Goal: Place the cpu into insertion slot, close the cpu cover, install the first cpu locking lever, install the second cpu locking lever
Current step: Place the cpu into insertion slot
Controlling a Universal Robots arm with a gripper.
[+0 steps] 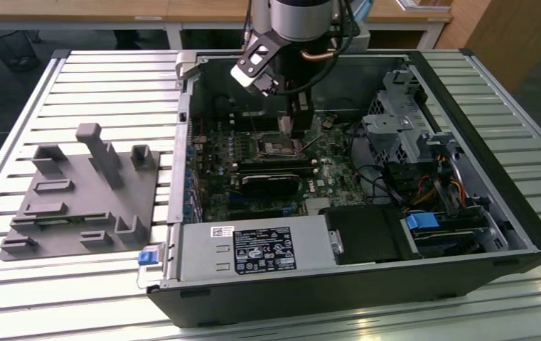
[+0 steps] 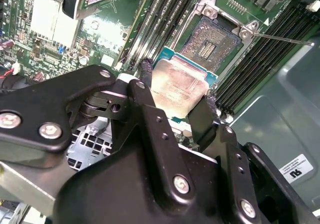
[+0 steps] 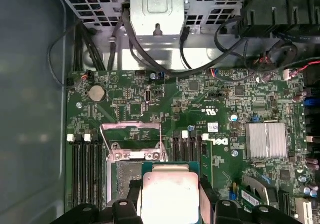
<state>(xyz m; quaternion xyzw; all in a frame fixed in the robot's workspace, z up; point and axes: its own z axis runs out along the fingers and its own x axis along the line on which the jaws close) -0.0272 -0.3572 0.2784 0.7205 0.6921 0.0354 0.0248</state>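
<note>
The slatted metal desk (image 1: 90,78) carries an open computer case (image 1: 346,291). A grey moulded fixture (image 1: 80,192) sits beside the case, on the exterior view's left. The green motherboard (image 3: 200,99) lies on the case floor. The arm (image 1: 298,21) hangs into the case from above.

The hand (image 2: 177,87) is closed part-way — its two black fingers (image 2: 202,119) clamp opposite edges of the cpu (image 2: 182,79). The cpu cover (image 3: 131,126) stands swung open, and the board shows through its square cut-out. The insertion slot (image 2: 210,42) is uncovered, with its contact field exposed. The cpu is held flat, metal top toward both wrist cameras, close to the slot — not seated in it.
</note>
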